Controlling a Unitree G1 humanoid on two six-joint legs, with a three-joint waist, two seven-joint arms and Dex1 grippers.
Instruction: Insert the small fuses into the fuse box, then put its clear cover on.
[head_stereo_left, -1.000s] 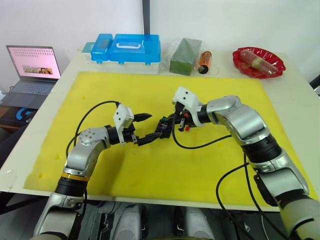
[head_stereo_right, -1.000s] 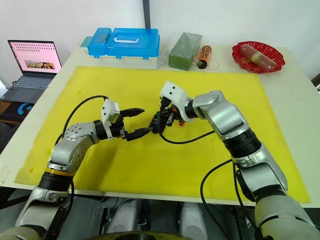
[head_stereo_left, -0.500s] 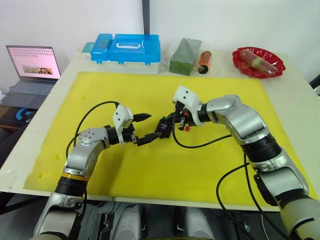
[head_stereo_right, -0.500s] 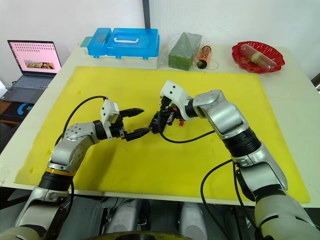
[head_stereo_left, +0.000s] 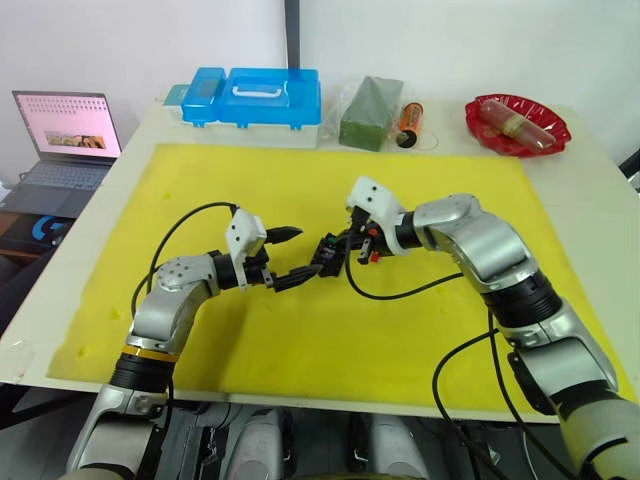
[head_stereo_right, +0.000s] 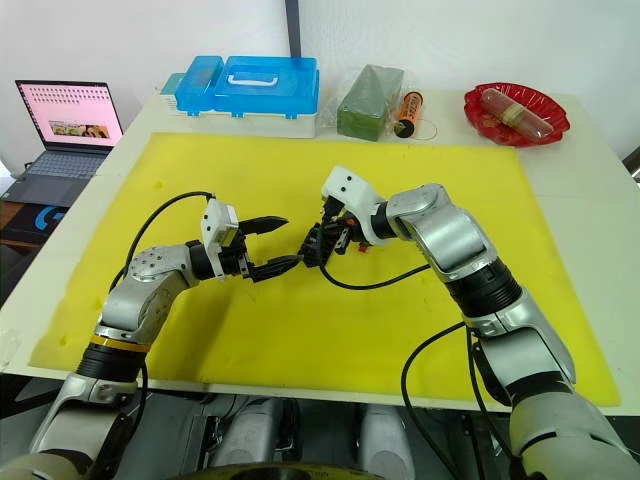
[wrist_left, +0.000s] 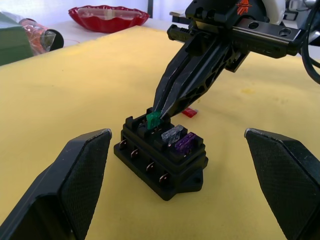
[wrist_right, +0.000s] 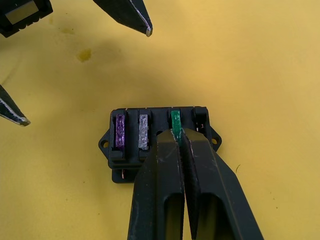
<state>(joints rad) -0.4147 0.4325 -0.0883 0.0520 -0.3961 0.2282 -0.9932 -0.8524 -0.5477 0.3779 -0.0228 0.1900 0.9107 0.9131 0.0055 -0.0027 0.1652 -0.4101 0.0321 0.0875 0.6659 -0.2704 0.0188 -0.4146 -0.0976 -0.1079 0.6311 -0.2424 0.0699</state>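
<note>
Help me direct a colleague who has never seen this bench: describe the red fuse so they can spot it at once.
Start at the yellow mat and find the black fuse box near its middle. The red fuse lies flat on the mat just to the right of it, alone outside the box; the green, grey and purple ones stand in slots.

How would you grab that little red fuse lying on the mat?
From above, I'd judge. The red fuse lies flat on the yellow mat to the right of the fuse box, so pinch its two thin edges with the tool's tips, coming from the side away from the box.
</note>
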